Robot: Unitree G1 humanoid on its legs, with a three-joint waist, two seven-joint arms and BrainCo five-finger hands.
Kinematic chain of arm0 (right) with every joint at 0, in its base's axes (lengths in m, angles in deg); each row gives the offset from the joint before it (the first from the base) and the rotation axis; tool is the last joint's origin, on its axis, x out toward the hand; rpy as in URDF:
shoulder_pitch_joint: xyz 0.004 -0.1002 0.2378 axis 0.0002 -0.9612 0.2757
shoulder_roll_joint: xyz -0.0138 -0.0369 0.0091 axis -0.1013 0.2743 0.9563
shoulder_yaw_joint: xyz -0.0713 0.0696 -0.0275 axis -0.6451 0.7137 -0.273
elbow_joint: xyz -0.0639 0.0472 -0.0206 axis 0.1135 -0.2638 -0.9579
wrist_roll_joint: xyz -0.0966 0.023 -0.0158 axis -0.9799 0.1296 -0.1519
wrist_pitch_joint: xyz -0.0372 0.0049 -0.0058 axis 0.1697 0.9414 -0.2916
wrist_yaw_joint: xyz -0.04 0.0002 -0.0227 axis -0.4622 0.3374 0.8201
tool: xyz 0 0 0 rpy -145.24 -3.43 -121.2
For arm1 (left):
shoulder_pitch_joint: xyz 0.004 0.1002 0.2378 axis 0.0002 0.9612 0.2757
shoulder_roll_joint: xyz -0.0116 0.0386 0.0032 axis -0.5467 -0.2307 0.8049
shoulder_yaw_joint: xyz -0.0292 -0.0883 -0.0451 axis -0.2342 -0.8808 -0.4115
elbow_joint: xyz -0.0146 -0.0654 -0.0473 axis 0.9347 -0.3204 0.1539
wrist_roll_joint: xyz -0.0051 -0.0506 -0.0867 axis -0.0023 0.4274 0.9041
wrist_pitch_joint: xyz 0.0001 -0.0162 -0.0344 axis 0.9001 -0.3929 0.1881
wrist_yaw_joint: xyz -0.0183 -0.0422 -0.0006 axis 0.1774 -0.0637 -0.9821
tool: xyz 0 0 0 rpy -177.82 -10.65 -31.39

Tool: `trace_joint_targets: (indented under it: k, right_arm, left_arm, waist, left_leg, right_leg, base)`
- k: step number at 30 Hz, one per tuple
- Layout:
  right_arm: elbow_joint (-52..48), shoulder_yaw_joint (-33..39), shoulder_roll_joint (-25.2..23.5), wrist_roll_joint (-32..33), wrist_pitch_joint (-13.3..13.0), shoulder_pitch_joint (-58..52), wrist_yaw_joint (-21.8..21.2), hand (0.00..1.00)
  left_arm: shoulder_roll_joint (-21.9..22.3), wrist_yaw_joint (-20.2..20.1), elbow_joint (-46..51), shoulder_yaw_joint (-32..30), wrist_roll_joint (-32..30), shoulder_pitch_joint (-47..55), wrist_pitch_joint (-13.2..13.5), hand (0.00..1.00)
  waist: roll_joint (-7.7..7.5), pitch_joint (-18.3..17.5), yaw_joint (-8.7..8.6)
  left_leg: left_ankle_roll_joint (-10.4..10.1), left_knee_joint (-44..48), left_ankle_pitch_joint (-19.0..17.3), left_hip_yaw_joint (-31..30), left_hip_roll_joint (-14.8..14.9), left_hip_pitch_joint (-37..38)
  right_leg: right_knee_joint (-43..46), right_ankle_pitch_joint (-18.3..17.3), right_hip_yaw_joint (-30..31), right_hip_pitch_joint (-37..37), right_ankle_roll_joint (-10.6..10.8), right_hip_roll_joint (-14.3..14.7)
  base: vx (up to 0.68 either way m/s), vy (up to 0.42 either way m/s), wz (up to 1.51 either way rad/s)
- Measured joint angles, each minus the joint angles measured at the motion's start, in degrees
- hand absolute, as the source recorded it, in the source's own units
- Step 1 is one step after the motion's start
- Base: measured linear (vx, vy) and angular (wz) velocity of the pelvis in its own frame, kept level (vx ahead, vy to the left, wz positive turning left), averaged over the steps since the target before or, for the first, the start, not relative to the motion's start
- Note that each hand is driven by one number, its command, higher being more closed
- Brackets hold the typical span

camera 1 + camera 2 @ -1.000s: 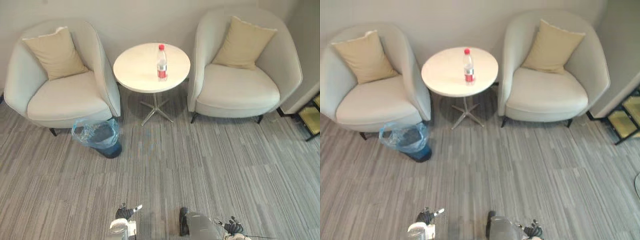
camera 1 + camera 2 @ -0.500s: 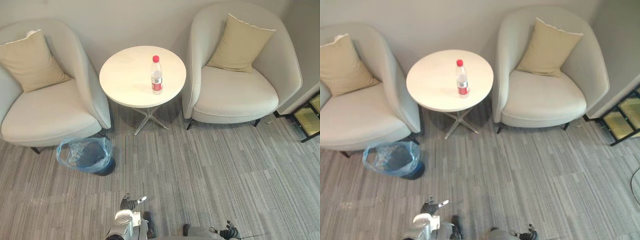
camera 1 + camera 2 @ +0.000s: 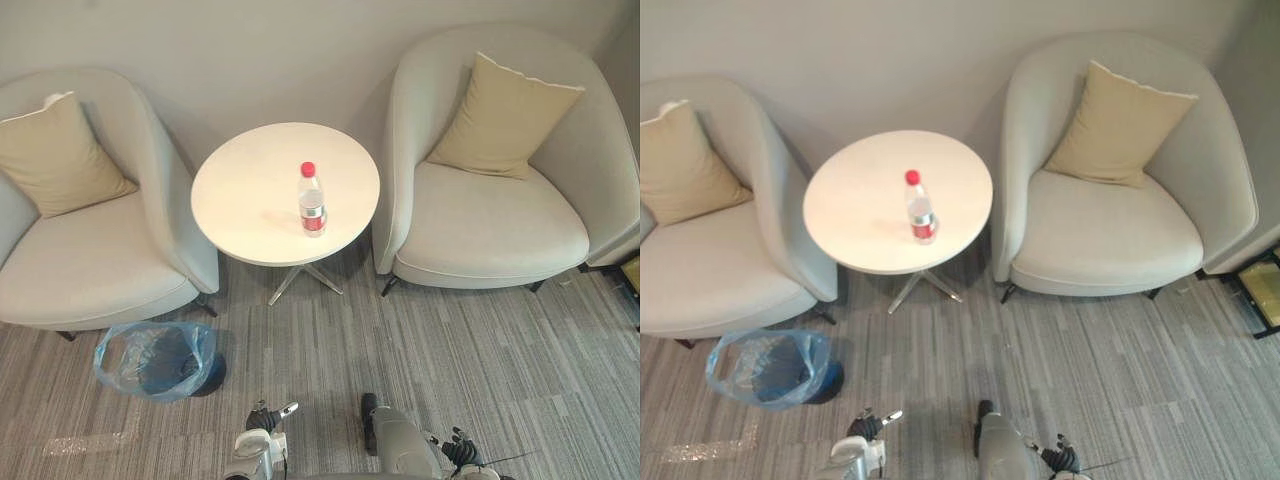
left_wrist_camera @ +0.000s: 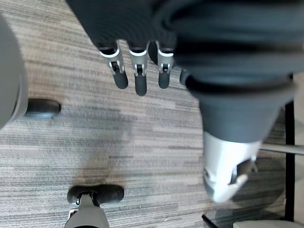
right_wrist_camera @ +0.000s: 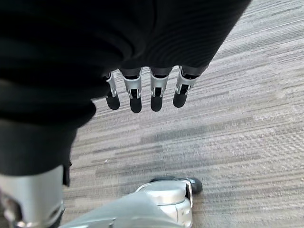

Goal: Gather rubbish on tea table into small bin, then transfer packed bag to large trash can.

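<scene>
A clear plastic bottle (image 3: 312,200) with a red cap and red label stands upright on the round white tea table (image 3: 250,195) between two armchairs. A small dark bin (image 3: 160,360) lined with a clear blue bag sits on the carpet by the left armchair. My left hand (image 3: 265,418) hangs low near the view's bottom edge, its fingers (image 4: 137,76) straight and holding nothing. My right hand (image 3: 462,452) also hangs low at the bottom right, with relaxed fingers (image 5: 142,92) over bare carpet. Both hands are far from the bottle and the bin.
A pale armchair (image 3: 90,260) with a beige cushion (image 3: 55,155) stands left of the table, and another armchair (image 3: 500,210) with a cushion (image 3: 505,115) stands right. A grey wall runs behind them. Striped grey carpet (image 3: 480,370) lies in front.
The camera has moved closer to the table, so the table, chairs and bin sit lower in the picture. Both hands still hang low and hold nothing.
</scene>
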Motion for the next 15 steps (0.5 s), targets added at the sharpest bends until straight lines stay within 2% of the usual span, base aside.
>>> trace_joint_targets:
  k: [1, 2, 3, 4, 5, 7, 8, 9, 10, 11, 12, 15]
  right_arm:
    - [0.0, 0.0, 0.0, 0.0, 0.2, -0.4, 0.0, 0.00]
    - [-0.1, 0.0, 0.0, 0.0, 0.3, -0.7, -0.1, 0.00]
    - [-0.2, 0.0, 0.0, 0.1, 0.3, -0.7, -0.1, 0.00]
    - [-0.4, -0.1, 0.1, 0.1, 0.4, -0.8, -0.1, 0.00]
    - [-0.5, 0.0, 0.1, 0.2, 0.4, -0.8, -0.1, 0.00]
    - [-0.8, 0.4, 0.3, 0.3, 0.5, -0.7, -0.3, 0.00]
    - [-1.8, 1.2, 0.2, 2.7, 0.4, -0.6, -1.0, 0.00]
    - [-2.9, 1.6, 0.1, 4.2, -0.1, -0.6, -1.2, 0.00]
    - [-3.3, 1.6, 0.1, 4.6, -0.3, -0.6, -1.2, 0.00]
    - [-3.7, 2.0, 0.0, 5.1, -0.8, -0.8, -1.5, 0.00]
    - [-3.8, 2.0, -1.1, 5.5, -1.2, -1.2, -1.8, 0.00]
    - [-3.5, 2.0, -2.7, 6.7, -1.4, -1.5, -2.5, 0.00]
  left_arm:
    - [0.0, -0.1, 0.4, -0.1, -0.7, 0.0, -0.1, 0.00]
    - [0.1, -0.7, 1.3, -0.6, -1.0, 0.1, -0.1, 0.00]
    - [0.1, -1.0, 1.7, -1.0, -1.0, 0.2, -0.1, 0.00]
    - [0.0, -1.1, 2.8, -1.2, -1.1, 0.4, 0.0, 0.00]
    - [0.1, -1.0, 3.7, -1.4, -1.2, 0.6, 0.2, 0.00]
    - [-0.3, -1.0, 4.0, -1.4, -1.4, 0.8, 0.2, 0.00]
    - [-0.3, -1.3, 4.0, -1.3, -1.5, 0.8, 0.3, 0.00]
    - [-0.3, -1.5, 4.0, -1.0, -1.8, 0.8, 0.4, 0.00]
    - [-0.3, -1.5, 4.0, -1.0, -1.9, 0.8, 0.4, 0.00]
    - [-0.3, -1.6, 3.9, -1.0, -2.0, 0.8, 0.4, 0.00]
    - [-1.0, -1.6, 3.8, -0.9, -2.0, 1.1, 0.4, 0.00]
    - [-1.9, -2.7, 3.5, 0.3, -2.0, 1.3, 0.1, 0.00]
  waist:
    - [0.01, -0.1, 0.13]
    - [-0.12, -0.2, 0.44]
    - [-0.21, -0.3, 0.57]
    - [-0.35, -0.3, 1.24]
    - [-0.35, -0.5, 2.06]
    - [-0.75, -0.9, 2.66]
    - [-0.76, -1.0, 2.99]
    - [-0.56, -1.2, 3.19]
    - [-0.42, -1.2, 3.19]
    - [0.03, -1.8, 3.63]
    - [-1.08, -3.3, 3.32]
    - [-3.68, -4.1, 3.51]
  left_leg:
    - [-0.4, 6.6, 0.2, -1.8, 1.4, -2.9]
    - [-2.5, 14.3, 1.4, -2.1, 2.4, -6.4]
    - [-3.5, 17.1, 2.0, -2.0, 2.9, -7.7]
    - [-5.4, 24.1, 2.0, -0.9, 4.2, -11.2]
    - [-5.1, 25.4, -0.2, 1.3, 5.0, -12.8]
    - [-4.1, 22.4, -2.6, 3.7, 4.3, -15.0]
    - [-3.5, 16.6, -2.7, 3.2, 2.6, -16.1]
    - [-3.0, 9.2, -0.8, 2.5, 1.1, -17.1]
    - [-2.8, 7.1, 0.4, 1.9, 0.7, -17.5]
    - [-2.9, 3.7, 6.6, 0.6, -0.4, -17.5]
    - [-2.3, 2.0, 7.0, 0.6, -1.9, -16.3]
    - [-1.9, 0.0, 6.9, 2.0, -3.6, -14.4]
  right_leg:
    - [-2.2, -0.4, -1.8, 3.0, -0.3, 0.1]
    - [-4.7, -0.3, -3.2, 5.9, -0.7, 0.3]
    - [-5.6, -0.3, -3.5, 6.8, -0.9, 0.3]
    - [-7.9, -0.2, -3.9, 9.3, -1.6, 0.5]
    - [-9.9, 0.1, -3.9, 11.6, -1.7, 0.5]
    - [-11.7, 0.3, -3.7, 14.0, -1.6, -0.2]
    - [-11.9, 0.5, -3.3, 14.9, -1.2, -1.0]
    - [-11.6, 0.3, -2.4, 15.0, -0.2, -1.4]
    - [-11.5, 0.1, -2.2, 14.9, 0.0, -1.4]
    - [-10.9, -0.7, -0.4, 14.9, 1.4, -1.2]
    - [-11.7, -0.5, 1.4, 15.0, 2.4, -1.9]
    - [-13.4, -0.8, 3.3, 16.5, 3.0, -3.6]
  base:
    - [0.20, -0.175, 0.87]
    - [0.20, -0.175, 0.86]
    - [0.26, -0.154, 0.56]
    - [0.22, -0.070, 0.19]
    - [0.26, -0.076, 0.10]
    - [0.21, 0.019, -0.15]
    - [0.23, 0.118, -0.34]
    - [0.19, 0.148, -0.29]
    - [0.19, 0.189, -0.38]
    - [0.22, 0.190, -0.22]
    - [0.22, 0.195, -0.17]
    - [0.16, 0.153, -0.09]
